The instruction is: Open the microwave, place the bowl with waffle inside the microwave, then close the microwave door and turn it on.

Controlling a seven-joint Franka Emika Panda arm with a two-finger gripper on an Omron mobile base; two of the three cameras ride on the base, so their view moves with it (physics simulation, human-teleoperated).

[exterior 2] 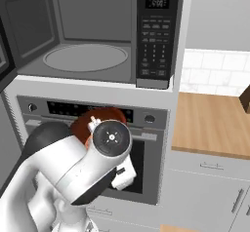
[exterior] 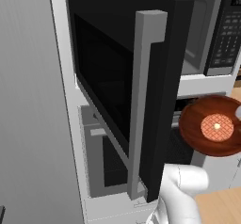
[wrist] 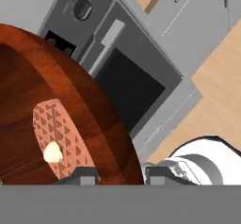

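Observation:
The microwave (exterior 2: 85, 58) stands open, showing its light grey cavity and round plate. Its black microwave door (exterior: 117, 77), with a grey vertical handle (exterior: 143, 100), is swung out to the left. A brown wooden bowl (exterior: 197, 124) holding a round waffle (exterior: 217, 127) hangs in the air below the cavity, in front of the oven. In the hand view my gripper (wrist: 121, 175) is shut on the rim of the bowl (wrist: 84, 110), one fingertip on each side, with the waffle (wrist: 59, 138) close by. From the right base my arm hides most of the bowl (exterior 2: 83, 124).
A grey oven (exterior 2: 146, 143) with a horizontal handle and round knobs sits under the microwave. The black keypad strip (exterior 2: 155, 41) runs down the microwave's right side. A wooden counter (exterior 2: 210, 124) over grey cabinets lies to the right. The open door blocks the left.

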